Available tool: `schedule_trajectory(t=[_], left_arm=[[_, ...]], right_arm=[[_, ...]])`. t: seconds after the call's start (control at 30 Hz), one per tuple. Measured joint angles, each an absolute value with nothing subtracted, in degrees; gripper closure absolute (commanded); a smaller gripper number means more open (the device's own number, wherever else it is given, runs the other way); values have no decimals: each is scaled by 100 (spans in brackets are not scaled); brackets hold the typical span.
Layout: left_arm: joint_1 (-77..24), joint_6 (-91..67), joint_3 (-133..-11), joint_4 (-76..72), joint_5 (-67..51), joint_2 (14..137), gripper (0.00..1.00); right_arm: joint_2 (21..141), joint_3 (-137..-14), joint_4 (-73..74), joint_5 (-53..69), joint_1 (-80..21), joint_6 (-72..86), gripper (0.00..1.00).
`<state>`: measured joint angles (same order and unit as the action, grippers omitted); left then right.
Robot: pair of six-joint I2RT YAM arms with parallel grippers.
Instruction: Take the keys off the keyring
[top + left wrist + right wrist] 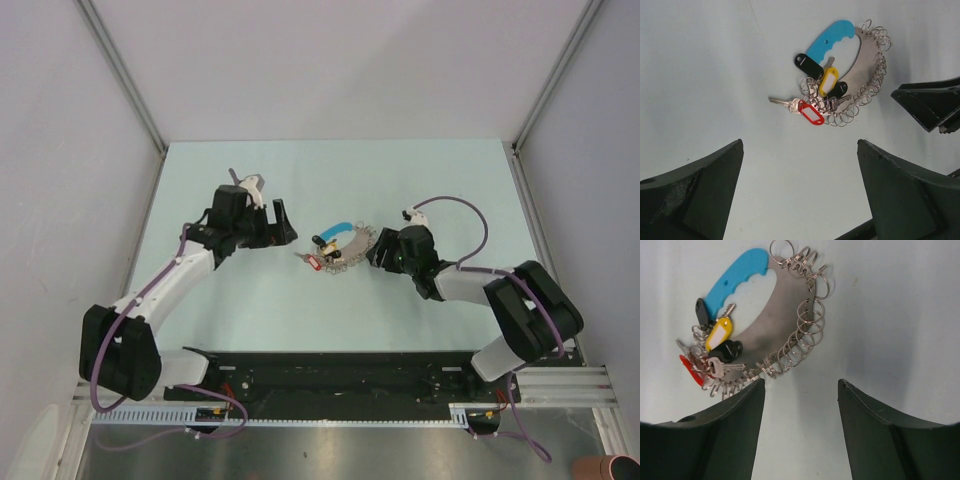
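The keyring (352, 243) lies flat on the table between my arms: a grey metal crescent (775, 315) with a light-blue band (735, 282) and several silvery rings along its outer edge. The keys hang bunched at its left end: a red-tagged one (810, 113), a dark one (729, 350), a yellow-tagged one (829, 81) and a black tag (807, 64). My left gripper (800, 145) is open and empty, a little left of the bunch (290, 228). My right gripper (801, 382) is open and empty just right of the ring (372, 250), its left fingertip (757, 390) by the rings.
The pale green table (420, 180) is walled by grey panels at the left, back and right. My right gripper's black fingers (927, 102) show at the right edge of the left wrist view. Purple cables (470, 215) loop off both arms.
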<state>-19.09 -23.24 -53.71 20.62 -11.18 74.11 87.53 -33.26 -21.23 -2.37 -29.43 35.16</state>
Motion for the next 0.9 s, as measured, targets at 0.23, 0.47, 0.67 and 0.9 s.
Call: schedule_trajectory(t=[0.23,0.47,0.67,0.9], left_arm=[[-1774,-2351,-5358,1909,-1439,7413,0],[-1656,-2351,-5336,1806,-1643,7413,0],[-1636,-2351,-5240,1629,-1852,7408,4],[-1632,-2370,-5214,1452,-2121,7387,7]], right_arm=[[9216,-3461,-2504,-263,-3242,3258,37],[9522,-3769,-2493,-871,-3920,3183,39],[9926,-4016,-2611,-1341,-3992,3120,55],[10350,-4226,-3048,-1247,-4091,3026,92]])
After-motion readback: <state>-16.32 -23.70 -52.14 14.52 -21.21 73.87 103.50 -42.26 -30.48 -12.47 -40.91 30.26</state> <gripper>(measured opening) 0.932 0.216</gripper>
